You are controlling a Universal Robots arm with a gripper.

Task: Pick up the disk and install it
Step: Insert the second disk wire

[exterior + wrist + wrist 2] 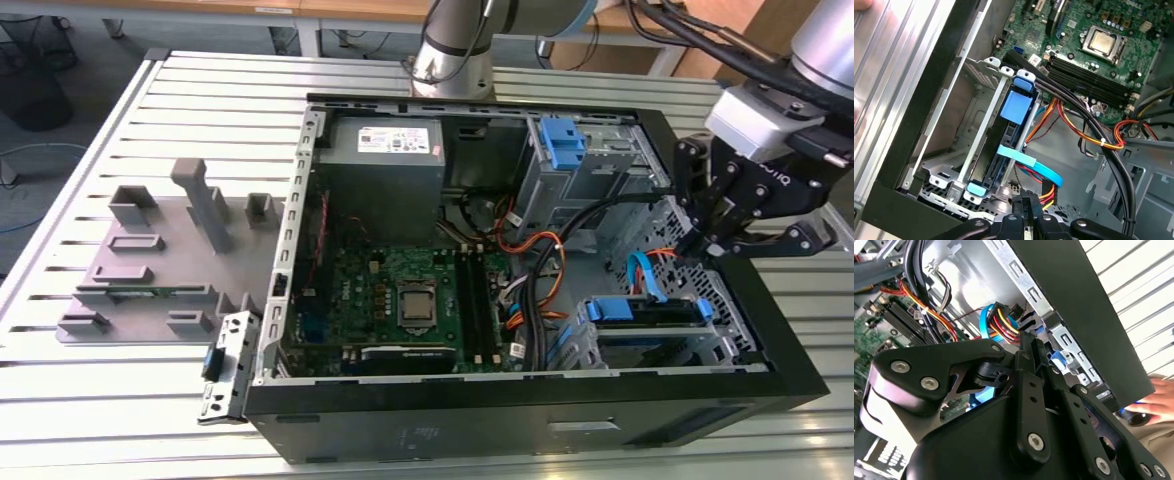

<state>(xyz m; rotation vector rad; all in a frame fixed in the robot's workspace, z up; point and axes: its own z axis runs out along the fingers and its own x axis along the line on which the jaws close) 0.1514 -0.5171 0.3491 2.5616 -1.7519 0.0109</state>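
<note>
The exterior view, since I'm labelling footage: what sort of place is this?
Probably a robotics lab workbench: an open black desktop computer case lies on a slotted aluminium table, beside a grey plastic parts fixture, with the black gripper over the case.

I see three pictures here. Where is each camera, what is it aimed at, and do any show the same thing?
Exterior view: off the arm, above, looking down into the open computer case; the arm and gripper hang at the exterior view's right.
Second wrist view: rides on the arm, looking past the black gripper at cables; a person's hand shows beyond the case.
First wrist view: rides on the arm, looking at the blue-framed disk in its cage and the motherboard.
All three share the light-blue cable.
</note>
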